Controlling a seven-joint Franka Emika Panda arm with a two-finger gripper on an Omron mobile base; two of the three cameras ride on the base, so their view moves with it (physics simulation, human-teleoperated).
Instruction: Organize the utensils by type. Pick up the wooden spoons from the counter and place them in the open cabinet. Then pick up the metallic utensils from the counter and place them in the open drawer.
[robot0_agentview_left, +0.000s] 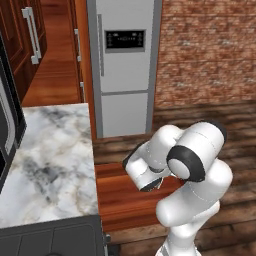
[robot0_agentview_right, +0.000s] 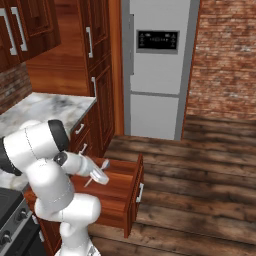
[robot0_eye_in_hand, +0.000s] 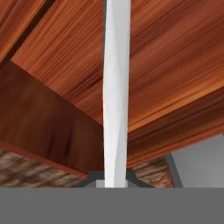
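gripper (robot0_agentview_right: 102, 176) closed on a silver utensil (robot0_eye_in_hand: 116, 94), handle clamped between the tips at the bottom of the hand view. utensil runs as a slim pale strip straight up that view; its working end is cut off by the top edge, so fork or spoon cannot be told there. in the right base view the utensil (robot0_agentview_right: 100, 170) sticks out past the gripper, one end up toward the drawer's back, the other angled down; small and blurred, type again unclear.

drawer (robot0_agentview_right: 131, 187) pulled out from the base below the counter (robot0_agentview_right: 55, 110), reddish-brown, flat wood bottom. gripper hangs over the drawer's inside, near its left part as seen from the right base view. hand view looks down on the drawer bottom (robot0_eye_in_hand: 175, 57) and a darker inner wall (robot0_eye_in_hand: 43, 127); utensil looks above the bottom, contact cannot be told.

left base view: arm folded low over the drawer (robot0_agentview_left: 120, 195), elbow and wrist covering the hand. counter (robot0_agentview_left: 50, 155) marble, no utensils on the stretch in view. fridge (robot0_agentview_left: 125, 65) stands past the drawer, plank floor (robot0_agentview_right: 200, 170) to the right.
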